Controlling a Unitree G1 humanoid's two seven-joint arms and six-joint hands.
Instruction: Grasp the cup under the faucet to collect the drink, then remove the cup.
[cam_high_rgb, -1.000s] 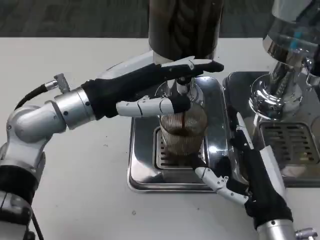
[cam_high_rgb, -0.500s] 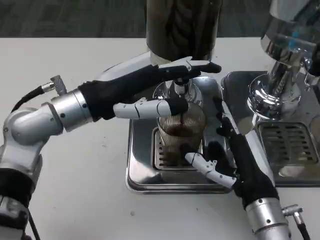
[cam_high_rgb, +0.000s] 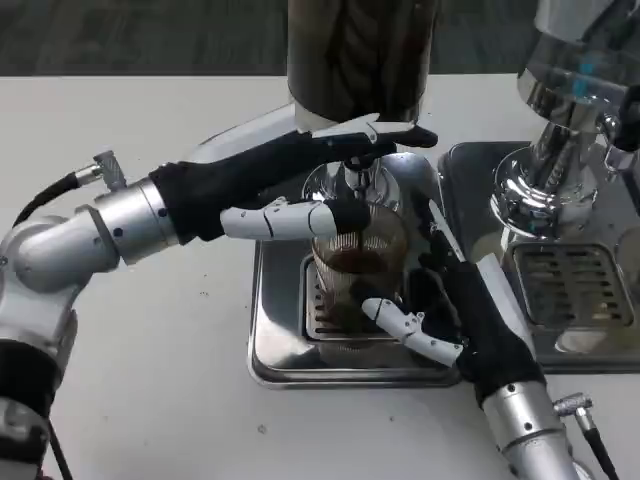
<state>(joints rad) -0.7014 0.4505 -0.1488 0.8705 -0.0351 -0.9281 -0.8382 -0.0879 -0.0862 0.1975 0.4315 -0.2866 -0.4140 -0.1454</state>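
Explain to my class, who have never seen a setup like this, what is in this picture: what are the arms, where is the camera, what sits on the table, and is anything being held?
The camera sits on a humanoid robot's head or chest and looks down at a white table. The two silver arms are the robot's own. Its left hand reaches in from the picture's left, toward the faucet of a drink dispenser. Under that faucet a ribbed clear cup with brown drink in it stands on a shiny metal drip tray. The right hand comes from the lower right, with fingers curving around the cup's base; whether it grips yet is hard to tell. A second shiny dispenser with its own tray stands at the right.
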